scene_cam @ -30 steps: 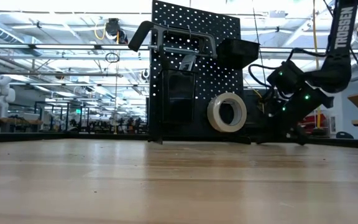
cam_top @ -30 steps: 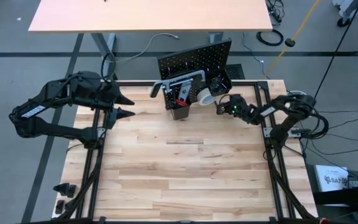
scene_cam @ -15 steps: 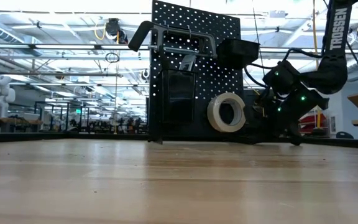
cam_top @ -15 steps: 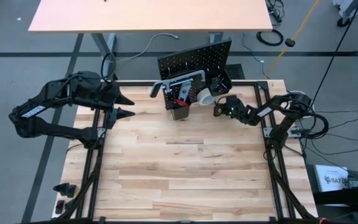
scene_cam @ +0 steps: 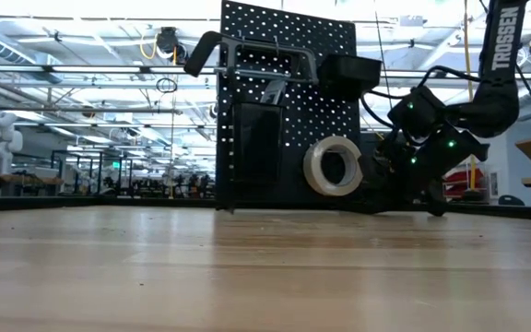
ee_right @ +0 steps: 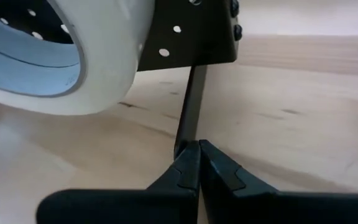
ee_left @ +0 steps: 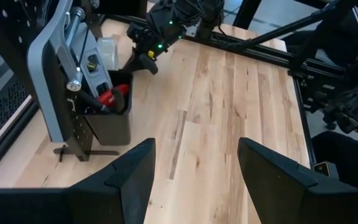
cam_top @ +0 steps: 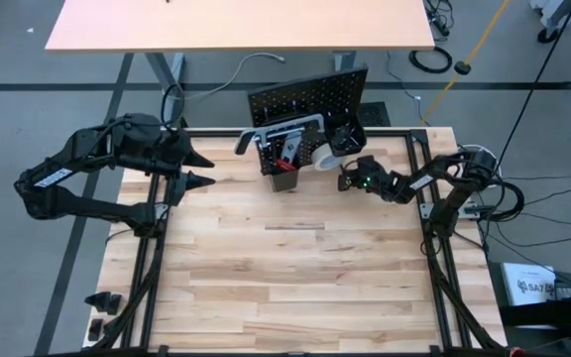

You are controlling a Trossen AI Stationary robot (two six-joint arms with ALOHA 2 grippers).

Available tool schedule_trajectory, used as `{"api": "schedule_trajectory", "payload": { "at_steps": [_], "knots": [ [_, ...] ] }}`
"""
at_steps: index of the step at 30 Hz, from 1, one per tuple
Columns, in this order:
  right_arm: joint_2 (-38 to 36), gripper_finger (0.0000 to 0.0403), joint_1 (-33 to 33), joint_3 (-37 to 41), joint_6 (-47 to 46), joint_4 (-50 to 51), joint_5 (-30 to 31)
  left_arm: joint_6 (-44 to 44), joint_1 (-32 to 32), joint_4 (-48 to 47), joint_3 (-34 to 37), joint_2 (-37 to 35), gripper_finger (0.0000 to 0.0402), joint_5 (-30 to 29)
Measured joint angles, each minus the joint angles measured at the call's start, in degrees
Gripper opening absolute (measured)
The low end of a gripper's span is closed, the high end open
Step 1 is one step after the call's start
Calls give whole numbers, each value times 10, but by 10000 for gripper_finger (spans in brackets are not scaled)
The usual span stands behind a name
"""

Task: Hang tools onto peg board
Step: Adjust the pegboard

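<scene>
The left arm rests folded at the table's left edge, its left gripper (cam_top: 198,169) pointing toward the table's middle with its 2 fingers (ee_left: 124,177) spread wide apart and nothing between them. The right arm reaches in from the right edge, elbow bent, forearm stretched low toward the far middle. The right gripper (cam_top: 346,178) sits just above the tabletop, its 2 fingertips (ee_right: 191,163) pressed together, empty.

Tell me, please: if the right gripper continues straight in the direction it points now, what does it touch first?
Most likely the peg board's thin black foot. The shut right gripper points straight at it, and its tips already seem to reach it. The white tape roll hangs off to one side.
</scene>
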State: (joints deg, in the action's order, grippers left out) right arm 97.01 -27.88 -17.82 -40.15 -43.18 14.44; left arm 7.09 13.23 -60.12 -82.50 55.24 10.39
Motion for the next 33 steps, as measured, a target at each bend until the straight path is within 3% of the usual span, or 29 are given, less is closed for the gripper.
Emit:
{"api": "schedule_trajectory", "payload": {
  "at_steps": [33],
  "knots": [
    [-8,0,123,-2,-64,49,23,-5,0,0,0,0,231,0]
  ]
}}
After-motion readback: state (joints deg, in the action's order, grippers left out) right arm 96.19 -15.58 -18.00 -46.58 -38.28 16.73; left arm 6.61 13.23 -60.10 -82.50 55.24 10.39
